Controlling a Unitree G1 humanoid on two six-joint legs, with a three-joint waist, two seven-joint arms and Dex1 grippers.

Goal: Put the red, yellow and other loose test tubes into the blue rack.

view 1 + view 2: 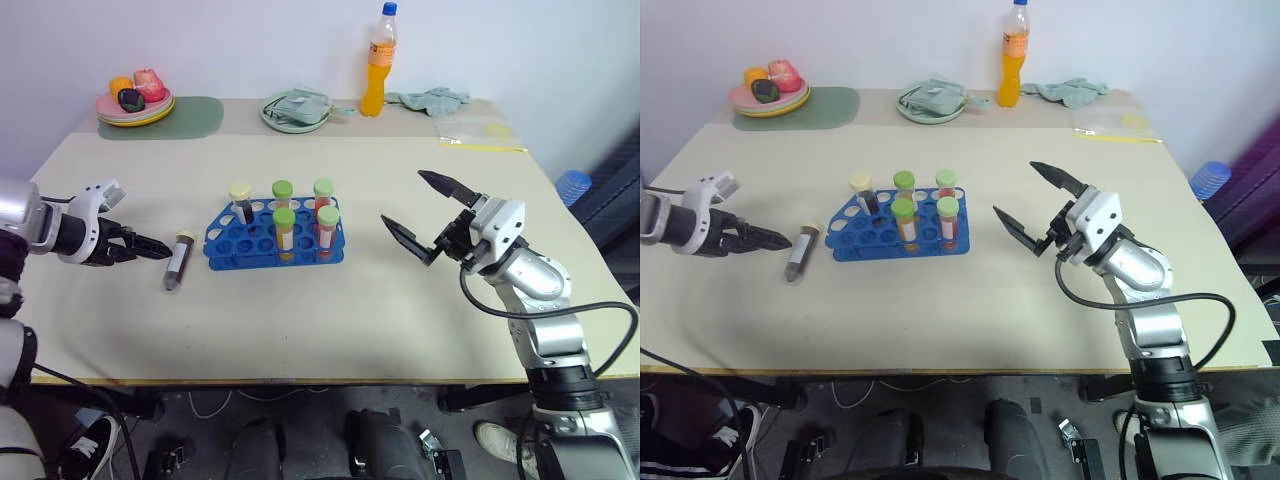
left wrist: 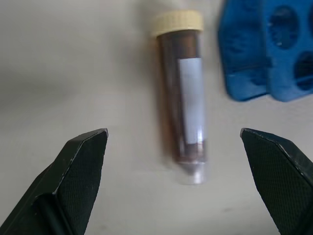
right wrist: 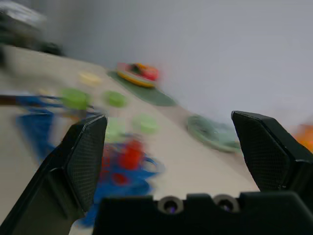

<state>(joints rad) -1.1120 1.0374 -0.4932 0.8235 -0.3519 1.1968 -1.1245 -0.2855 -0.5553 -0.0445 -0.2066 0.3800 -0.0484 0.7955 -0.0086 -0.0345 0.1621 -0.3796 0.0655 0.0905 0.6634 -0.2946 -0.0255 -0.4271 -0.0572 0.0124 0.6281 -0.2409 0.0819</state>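
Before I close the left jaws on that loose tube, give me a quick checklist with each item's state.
1. Left gripper jaws open wide: ok.
2. Brown tube with pale yellow cap lying on the table between the jaws, untouched: ok.
3. Tube apart from the blue rack: ok.
4. Free holes in the rack: ok.
5. Right gripper open, empty, away from the rack: ok.
6. Jaws low enough to grip: cannot tell.

Beige desk [image 1: 400,320], tall orange drink bottle [image 1: 376,65] with blue cap at the far edge, green plate [image 1: 294,110] holding a cloth beside it, stacked plates [image 1: 135,106] with toy food on a dark green mat [image 1: 190,118], crumpled green cloth [image 1: 432,99], clear plastic bag [image 1: 478,131]
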